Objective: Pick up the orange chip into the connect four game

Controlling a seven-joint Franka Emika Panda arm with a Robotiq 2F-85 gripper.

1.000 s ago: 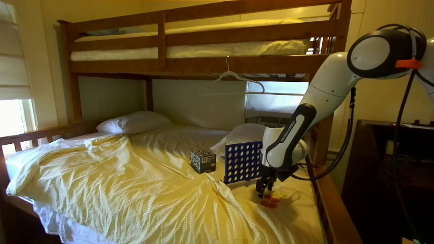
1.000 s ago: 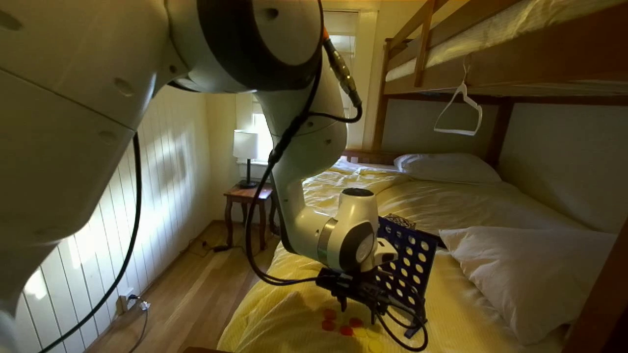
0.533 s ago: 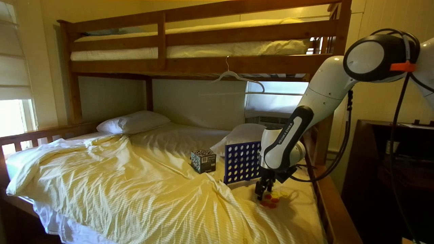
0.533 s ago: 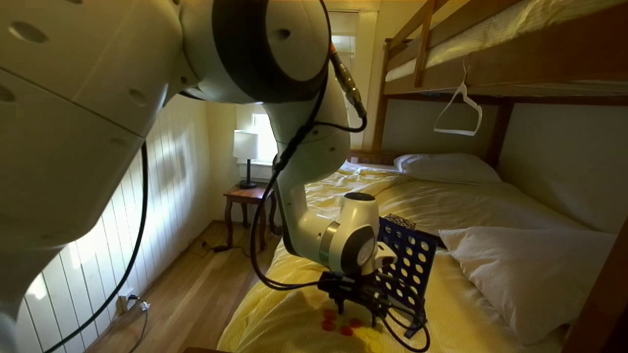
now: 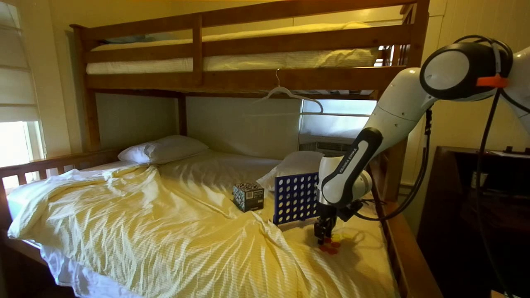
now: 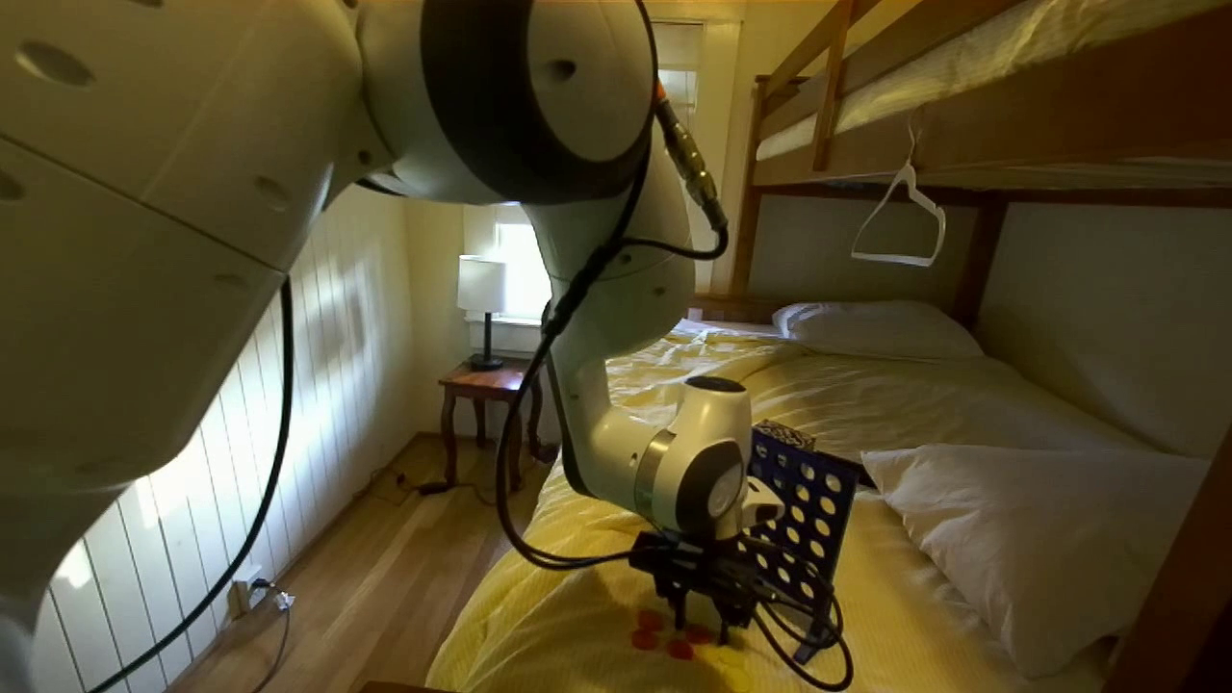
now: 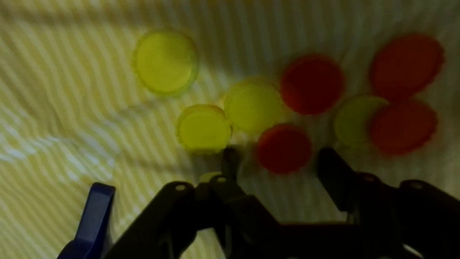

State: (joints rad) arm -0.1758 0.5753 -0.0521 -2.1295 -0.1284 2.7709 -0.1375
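Observation:
Several orange-red chips lie flat on the yellow striped bedding. One orange chip [image 7: 285, 148] lies between my fingertips in the wrist view, with a gap on each side. My gripper [image 7: 278, 156] is partly open and points down; it also shows low over the chips in both exterior views [image 5: 324, 240] [image 6: 702, 633]. Other orange chips [image 7: 312, 84] lie to the right and above. The connect four game [image 5: 296, 198], an upright dark blue grid board, stands beside the gripper. In an exterior view the arm partly covers the board [image 6: 813, 510].
Yellow chips [image 7: 204, 128] lie close around the orange ones, one almost touching a fingertip. A dark blue foot [image 7: 94, 216] shows at lower left in the wrist view. A patterned box [image 5: 248, 197], a pillow [image 5: 290, 165] and the wooden bed rail [image 5: 414, 256] are nearby. A hanger [image 5: 279, 90] hangs above.
The arm has come down slightly toward the chips. In the last half second the fingers have moved closer together. The chips and board look unmoved.

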